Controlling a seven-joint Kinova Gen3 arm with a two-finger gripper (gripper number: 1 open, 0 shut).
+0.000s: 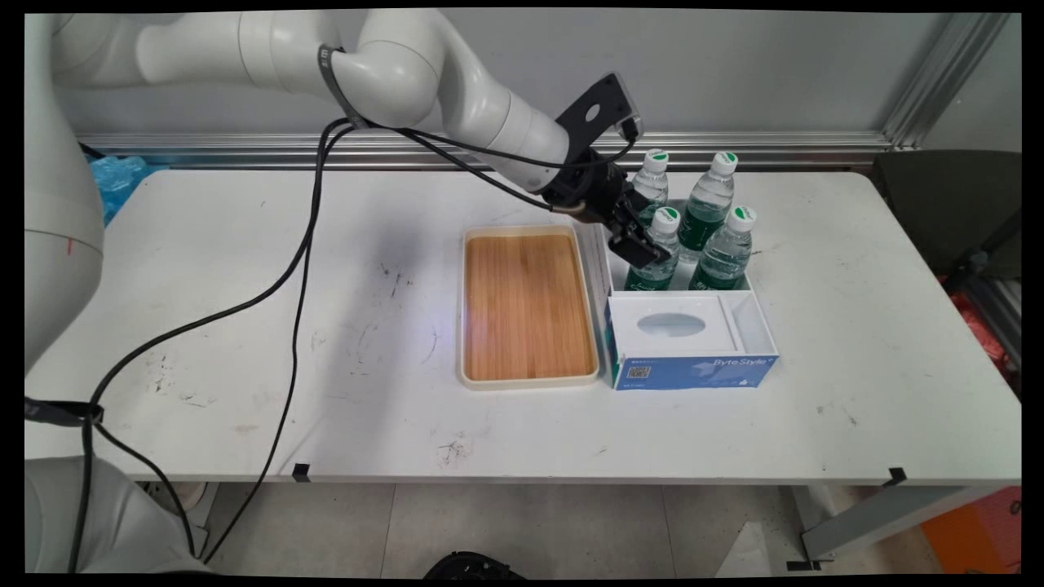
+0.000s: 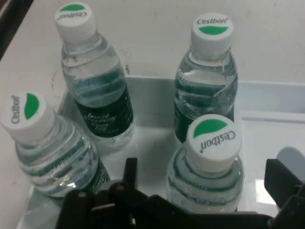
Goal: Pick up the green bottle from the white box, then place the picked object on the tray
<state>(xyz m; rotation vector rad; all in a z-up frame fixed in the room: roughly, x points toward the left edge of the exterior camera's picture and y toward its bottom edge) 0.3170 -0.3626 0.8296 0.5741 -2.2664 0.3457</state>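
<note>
Four small clear water bottles with white caps and dark green labels stand upright in the back part of a white open box with a blue front, on the right half of the white table. The black two-finger gripper sits low over the near-left bottle, which is the closest one in the hand view. One finger is on one side of that bottle and the other finger is on the far side, with the bottle between them. The claw is spread wide and holds nothing yet. It looks like the reaching step, with the squeeze not yet made. A grab here would need the claw to go a bit lower and close on the bottle without bumping the other three. Just left of the box lies a white tray with a wooden floor.
</note>
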